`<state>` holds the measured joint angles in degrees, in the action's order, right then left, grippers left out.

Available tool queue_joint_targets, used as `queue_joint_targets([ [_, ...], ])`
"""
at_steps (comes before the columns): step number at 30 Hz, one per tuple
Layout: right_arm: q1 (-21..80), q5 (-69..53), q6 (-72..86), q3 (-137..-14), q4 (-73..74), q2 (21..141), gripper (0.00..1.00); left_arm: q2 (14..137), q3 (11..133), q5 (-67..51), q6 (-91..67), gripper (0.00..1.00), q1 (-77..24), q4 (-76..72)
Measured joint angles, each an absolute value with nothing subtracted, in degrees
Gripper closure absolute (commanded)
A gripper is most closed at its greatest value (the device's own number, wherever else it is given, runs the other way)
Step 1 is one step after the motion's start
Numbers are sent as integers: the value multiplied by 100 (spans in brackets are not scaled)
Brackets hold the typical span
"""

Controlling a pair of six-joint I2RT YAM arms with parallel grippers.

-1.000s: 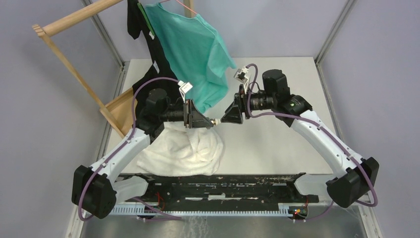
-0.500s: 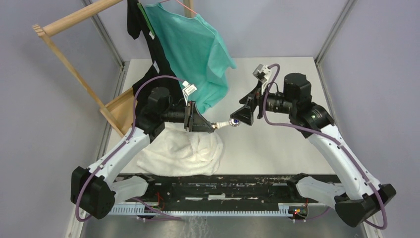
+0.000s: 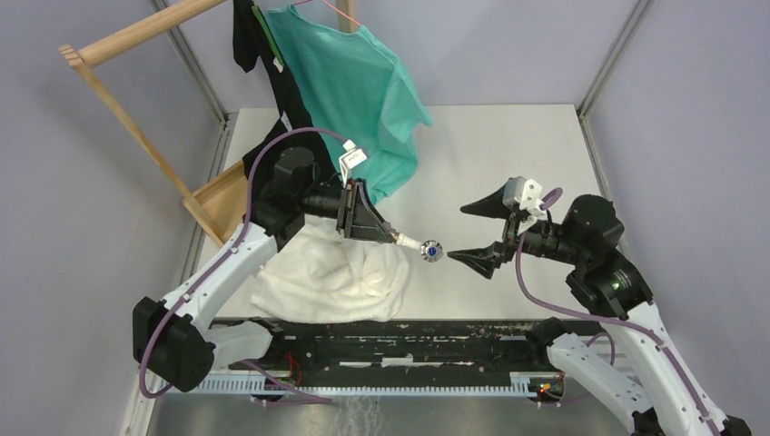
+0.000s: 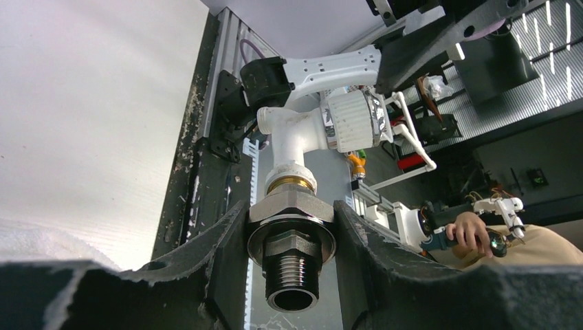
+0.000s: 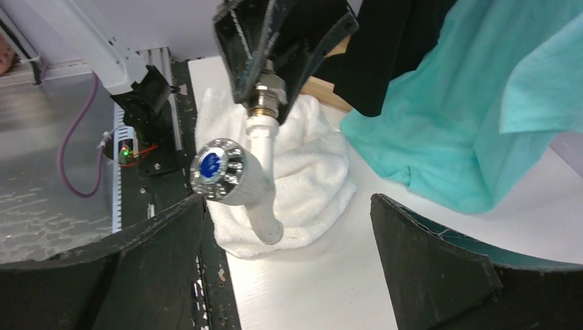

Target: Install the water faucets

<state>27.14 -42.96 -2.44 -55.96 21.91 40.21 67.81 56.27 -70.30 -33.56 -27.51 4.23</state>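
At the table's point(image 3: 508, 145) far left corner a wooden rack point(image 3: 127, 124) leans, with a black garment point(image 3: 295, 127) and a teal shirt point(image 3: 354, 82) hanging from it. A white towel point(image 3: 318, 282) lies crumpled toward the near left corner. Above the towel's right side, the left gripper point(image 3: 386, 232) is clamped on the silver threaded fitting point(image 4: 291, 234), a finger pressed against each side. The white spout point(image 5: 258, 179) sits in that fitting and sticks out over the middle of the table, nearer the near edge, its cap with the blue dot point(image 5: 210, 162) turned upward. The right gripper point(image 3: 458, 232) hangs just beside the cap with its fingers spread wide, touching nothing.
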Motion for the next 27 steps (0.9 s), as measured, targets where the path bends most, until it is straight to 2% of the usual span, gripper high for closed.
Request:
queue_joint_targets([
  [5,2714,-4617,-36,-5365,1900,3791,4,6904,5662,-6984,-3330,97,-2751,416],
  [13,2912,-4466,1210,-3931,550,3743,5,7116,5640,-6901,-3621,97,-2751,30],
  [17,3048,-4300,1555,-3612,14,3806,10,7185,5640,-6860,-3669,97,-2751,-23],
  [18,3076,-4281,1693,-3538,-220,3844,16,7185,5640,-6855,-3669,97,-2751,-32],
  [19,3105,-4261,1868,-3448,-537,3909,26,7185,5640,-6855,-3669,97,-2751,-47],
  [21,3140,-4268,2237,-3323,-1133,4125,58,7188,5640,-6847,-3669,97,-2751,-62],
  [23,3157,-4309,2574,-3301,-1573,4447,78,7207,5640,-6803,-3669,97,-2751,-67],
  [24,3157,-4305,2659,-3304,-1669,4565,84,7225,5640,-6805,-3669,97,-2751,-71],
  [27,3072,-4348,3190,-3326,-1841,4947,91,7286,5640,-6775,-3667,97,-2615,-58],
])
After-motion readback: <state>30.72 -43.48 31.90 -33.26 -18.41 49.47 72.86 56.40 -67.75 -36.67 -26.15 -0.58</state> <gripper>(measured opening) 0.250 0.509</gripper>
